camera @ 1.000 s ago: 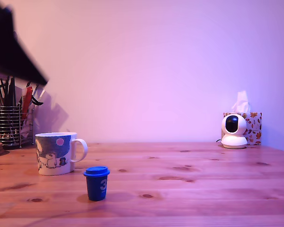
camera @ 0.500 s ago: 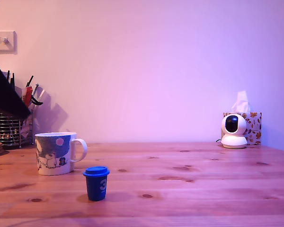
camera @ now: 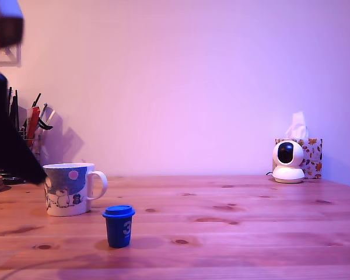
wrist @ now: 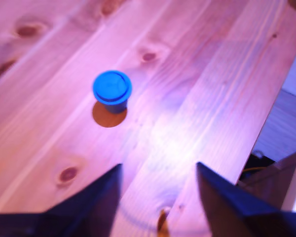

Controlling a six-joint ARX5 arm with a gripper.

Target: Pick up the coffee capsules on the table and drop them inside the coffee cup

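Note:
A blue coffee capsule [camera: 119, 226] with a white "3" stands upright on the wooden table [camera: 233, 233], rim up. It is just in front of the coffee cup [camera: 70, 188] and slightly to the exterior view's right of it. The cup is white, with a grey-blue cartoon band and its handle toward the exterior view's right. From above, the wrist view shows the capsule [wrist: 112, 91] on the planks, some way ahead of my gripper [wrist: 159, 165]. The gripper is open and its dark fingers [wrist: 101, 195] hold nothing. My arm [camera: 6, 140] is a dark blurred shape at the exterior view's left edge.
A white round camera [camera: 288, 162] and a tissue box [camera: 311, 153] stand at the back on the exterior view's right. Pens [camera: 34, 119] in a holder show behind my arm. The table's edge [wrist: 266, 123] runs close beside the gripper in the wrist view.
My arm's dark shape has dropped down the exterior view's left edge and now covers most of the pen holder. The capsule and the cup have not moved.

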